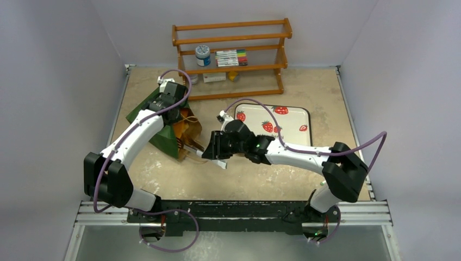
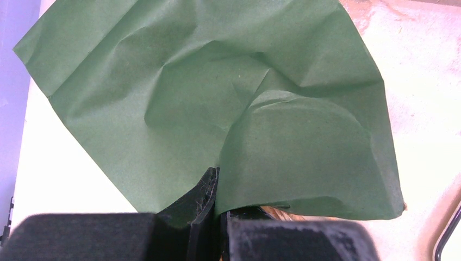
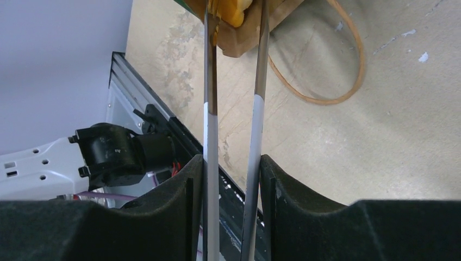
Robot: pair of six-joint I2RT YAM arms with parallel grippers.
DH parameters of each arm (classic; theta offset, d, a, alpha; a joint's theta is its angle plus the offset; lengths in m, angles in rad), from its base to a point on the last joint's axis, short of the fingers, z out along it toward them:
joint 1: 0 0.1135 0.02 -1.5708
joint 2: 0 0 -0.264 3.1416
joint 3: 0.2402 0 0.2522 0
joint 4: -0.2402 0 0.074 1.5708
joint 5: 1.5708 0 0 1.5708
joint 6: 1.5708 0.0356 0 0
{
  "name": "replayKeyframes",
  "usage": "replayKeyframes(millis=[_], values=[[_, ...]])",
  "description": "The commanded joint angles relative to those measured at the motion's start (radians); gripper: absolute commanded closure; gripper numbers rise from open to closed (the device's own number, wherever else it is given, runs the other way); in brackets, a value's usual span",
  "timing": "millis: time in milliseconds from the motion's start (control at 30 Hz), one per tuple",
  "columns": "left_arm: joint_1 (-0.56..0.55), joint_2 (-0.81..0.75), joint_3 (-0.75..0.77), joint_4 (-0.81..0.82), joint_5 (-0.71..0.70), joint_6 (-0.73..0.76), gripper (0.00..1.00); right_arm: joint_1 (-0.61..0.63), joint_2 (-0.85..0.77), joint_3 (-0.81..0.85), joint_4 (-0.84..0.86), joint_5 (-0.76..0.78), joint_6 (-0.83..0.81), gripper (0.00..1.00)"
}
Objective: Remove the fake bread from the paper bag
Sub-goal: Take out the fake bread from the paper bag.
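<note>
Pinching the green paper bag (image 2: 217,98), your left end effector (image 2: 217,212) is clamped tight; your right end effector (image 3: 231,168) squeezes tongs (image 3: 211,125) whose tips are still open around golden fake bread (image 3: 231,11) at the bag's mouth.

Right gripper (image 3: 232,168): its two black fingers press the tongs from both sides.
Tongs (image 3: 211,125): two thin sticks, white low down, dark higher up.
Bread (image 3: 234,11): a yellow piece between the tong tips.
Bag (image 3: 255,38): brown edge at the top, touching the bread.
String (image 3: 356,65): a tan loop lying on the table (image 3: 380,152).
</note>
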Motion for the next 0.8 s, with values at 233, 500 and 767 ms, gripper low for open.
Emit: replayKeyframes(millis=[233,500,767], values=[[0.005,-0.022,0.047,0.008,0.042,0.007,1.0,-0.039,0.046,-0.017,0.179,-0.107,0.031,0.58],[0.005,-0.024,0.048,0.005,0.059,0.002,1.0,-0.059,0.117,-0.019,0.261,-0.168,0.057,0.58],[0.006,-0.027,0.039,0.01,0.07,-0.003,1.0,-0.062,0.188,0.013,0.29,-0.219,0.042,0.6]])
